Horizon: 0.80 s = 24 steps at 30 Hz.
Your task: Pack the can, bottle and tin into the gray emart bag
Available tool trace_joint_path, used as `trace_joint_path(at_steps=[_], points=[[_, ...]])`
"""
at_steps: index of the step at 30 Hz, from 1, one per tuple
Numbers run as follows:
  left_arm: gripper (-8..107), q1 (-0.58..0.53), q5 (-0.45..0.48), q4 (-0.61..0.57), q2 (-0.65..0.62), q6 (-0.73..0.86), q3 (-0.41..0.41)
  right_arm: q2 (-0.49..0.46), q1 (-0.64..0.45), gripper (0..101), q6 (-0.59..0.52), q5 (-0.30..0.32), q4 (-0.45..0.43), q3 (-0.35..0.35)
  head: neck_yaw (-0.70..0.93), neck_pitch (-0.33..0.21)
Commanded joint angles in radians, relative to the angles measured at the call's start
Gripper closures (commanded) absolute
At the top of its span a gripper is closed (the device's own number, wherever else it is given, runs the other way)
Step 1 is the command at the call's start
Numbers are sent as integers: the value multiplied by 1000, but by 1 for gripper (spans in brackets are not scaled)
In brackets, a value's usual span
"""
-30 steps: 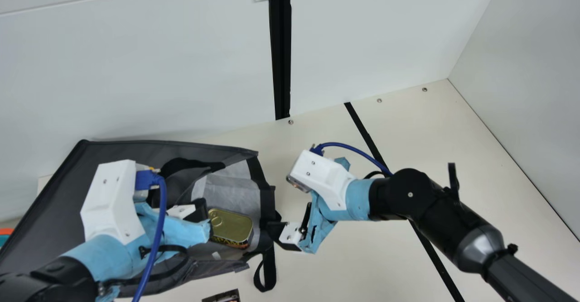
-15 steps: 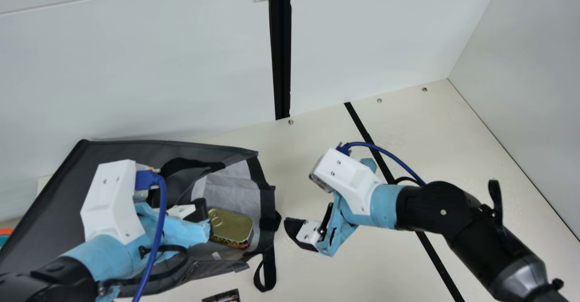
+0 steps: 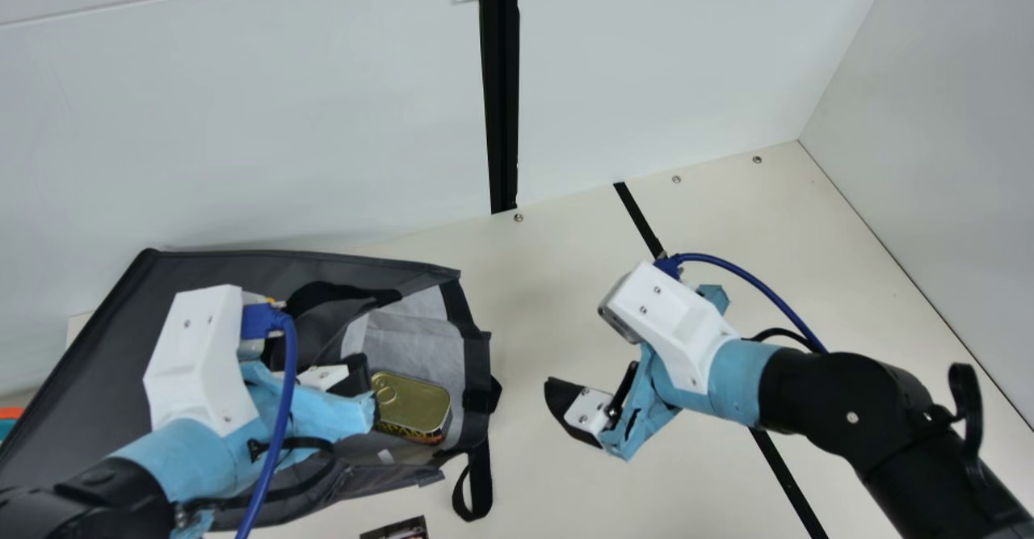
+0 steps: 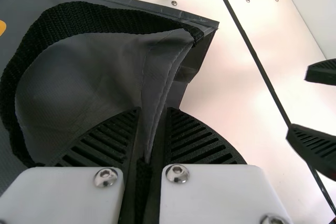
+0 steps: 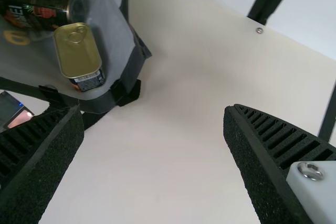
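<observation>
Cream table (image 3: pixel 557 280), black strip (image 3: pixel 779 472), dark object (image 3: pixel 396 530) near bag (image 3: pixel 89 369)

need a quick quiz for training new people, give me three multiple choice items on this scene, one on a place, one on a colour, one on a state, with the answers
1. Where is the tin relative to the bag?
A) Beside it
B) Inside it
C) Under it

2. What colour is the tin's lid?
A) Gold
B) Red
C) Blue

3. What is the state of the left end effector?
A) Open and empty
B) Shut on the bottle
C) Shut on the bag

Answers:
1. B: the right wrist view shows it within the bag's open mouth.
2. A: the face with the pull ring is gold in the main view.
3. C: the left wrist view shows the bag's cloth pinched there.
</observation>
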Motion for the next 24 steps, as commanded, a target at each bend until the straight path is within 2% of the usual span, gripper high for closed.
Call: trace_joint_path(at_steps=[1, 11, 24], points=[[89, 0, 0, 0, 0, 0, 0, -14, -11, 10, 17, 0, -16, 1, -1, -23], [89, 0, 0, 0, 0, 0, 0, -80, -69, 10, 111, 6, -120, -5, -1, -23], [89, 0, 0, 0, 0, 0, 0, -137, -118, 10, 332, 13, -354, -50, -1, -23]])
